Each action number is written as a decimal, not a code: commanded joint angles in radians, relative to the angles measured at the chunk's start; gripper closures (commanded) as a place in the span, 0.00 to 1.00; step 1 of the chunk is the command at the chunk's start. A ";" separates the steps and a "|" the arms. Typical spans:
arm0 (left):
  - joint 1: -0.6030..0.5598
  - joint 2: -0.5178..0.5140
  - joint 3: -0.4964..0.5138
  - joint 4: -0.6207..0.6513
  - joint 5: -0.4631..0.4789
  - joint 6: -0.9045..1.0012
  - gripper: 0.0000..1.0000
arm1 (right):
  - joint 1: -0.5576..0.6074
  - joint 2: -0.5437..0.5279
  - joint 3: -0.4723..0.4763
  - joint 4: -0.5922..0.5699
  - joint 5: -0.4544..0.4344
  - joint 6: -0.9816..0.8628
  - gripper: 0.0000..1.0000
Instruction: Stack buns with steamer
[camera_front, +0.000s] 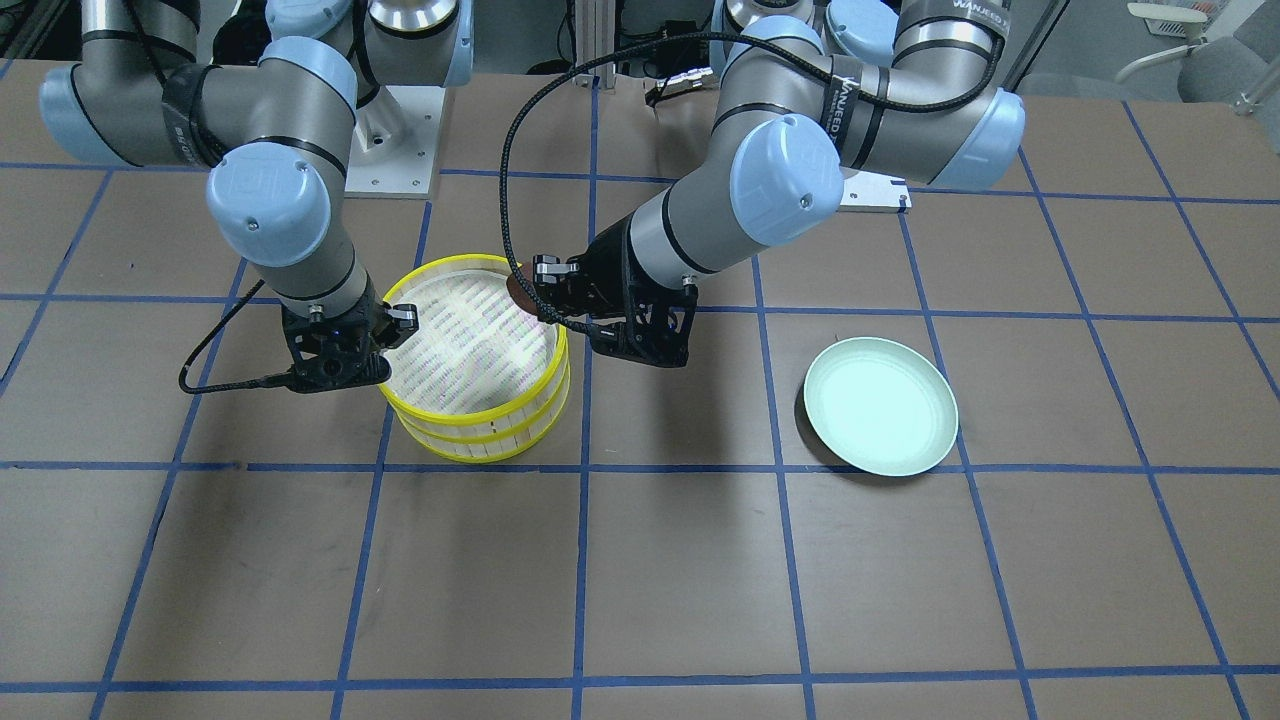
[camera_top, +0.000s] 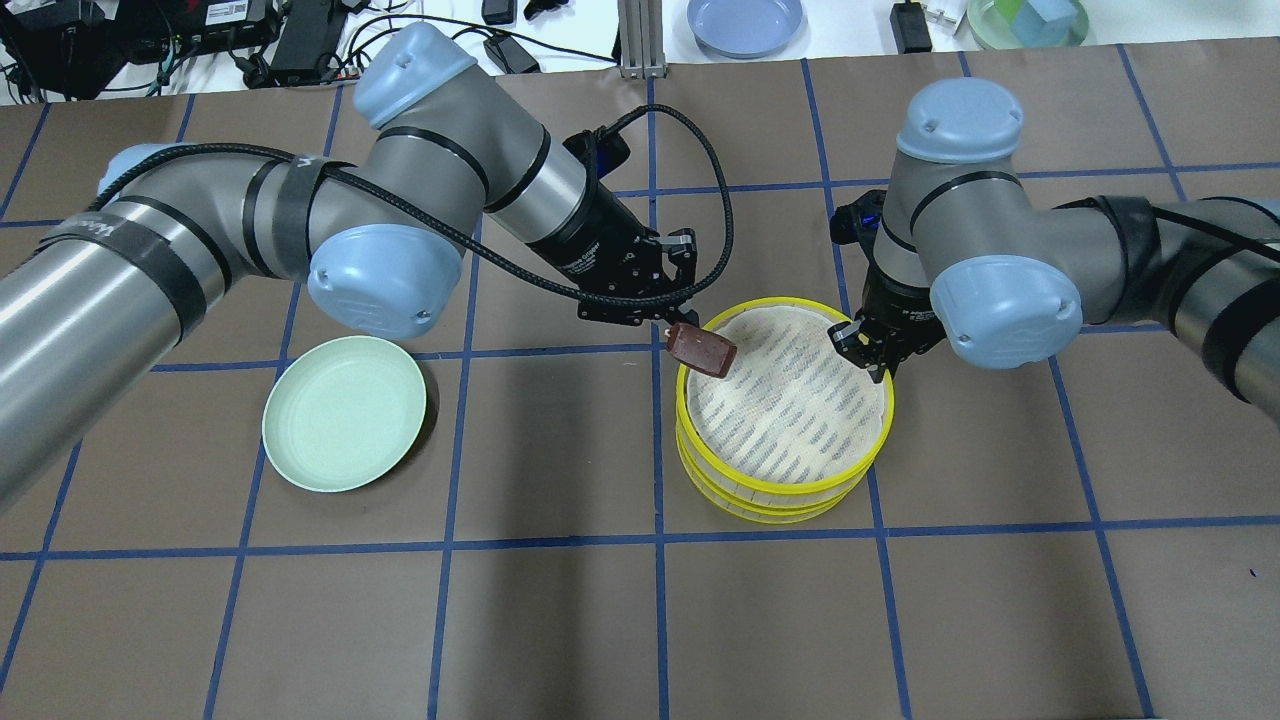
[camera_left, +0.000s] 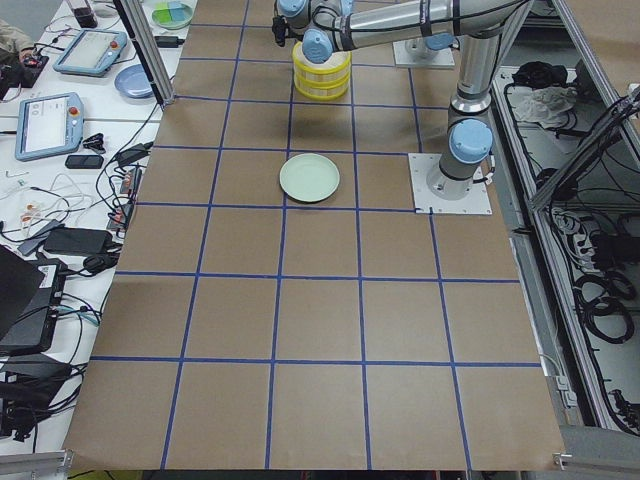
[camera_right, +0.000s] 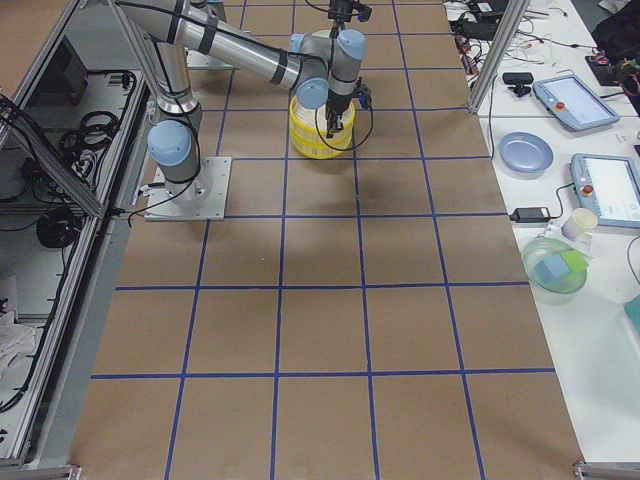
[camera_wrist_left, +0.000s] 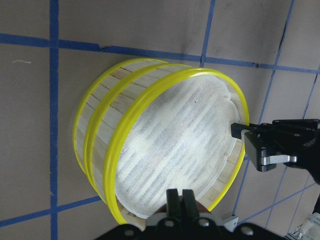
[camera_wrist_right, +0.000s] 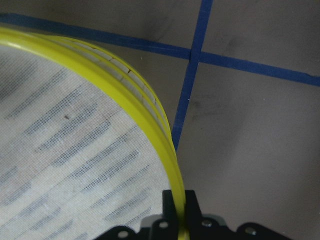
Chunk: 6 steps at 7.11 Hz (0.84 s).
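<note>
A: The dark bun (camera_top: 702, 350) is up in the air and tilted. It hangs right over the yellow rim of the top tray (camera_top: 785, 492), at about ten o'clock in the overhead view, twelve being away from the robot. It is not down on the slats yet.

B: And the left jaws have it pinched by its upper end, nearly closed around that little block. No slack showing there.

A: Under it the steamer is built. The top tray sits square on the lower tray (camera_top: 770, 512), rims lined up, both on the worktop (camera_top: 560, 620).

B: The right jaws are at roughly two o'clock on that top rim. The wrist view shows one finger inside the wall and one outside, clamped onto the yellow band. It looks like a steadying hold.

A: What about the cream-white bun?

B: No view shows it. The top tray's floor is bare, so if the bun is in the lower tray, it's hidden. Can't tell.

A: The mint-green plate (camera_top: 345, 412) lies well apart at nine o'clock, no bun on it.

B: So by my reckoning they're late on: trays stacked, one bun in transit. Left to do: carry the dark bun in past the rim, lower it to the slats, open up, and pull both arms clear.
</note>
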<state>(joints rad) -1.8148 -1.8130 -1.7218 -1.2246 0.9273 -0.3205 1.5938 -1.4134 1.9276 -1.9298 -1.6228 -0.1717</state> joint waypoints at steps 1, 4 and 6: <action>-0.040 -0.040 -0.001 0.031 -0.005 -0.093 0.85 | 0.000 0.002 0.001 0.012 -0.008 0.014 0.94; -0.043 -0.039 0.010 0.037 -0.004 -0.153 0.06 | 0.000 0.011 0.001 0.031 -0.003 0.040 0.00; -0.009 0.004 0.033 0.040 0.048 -0.140 0.01 | 0.000 0.010 -0.007 0.049 0.004 0.044 0.00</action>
<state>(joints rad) -1.8459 -1.8323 -1.7045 -1.1831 0.9418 -0.4661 1.5938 -1.4028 1.9256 -1.8887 -1.6225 -0.1311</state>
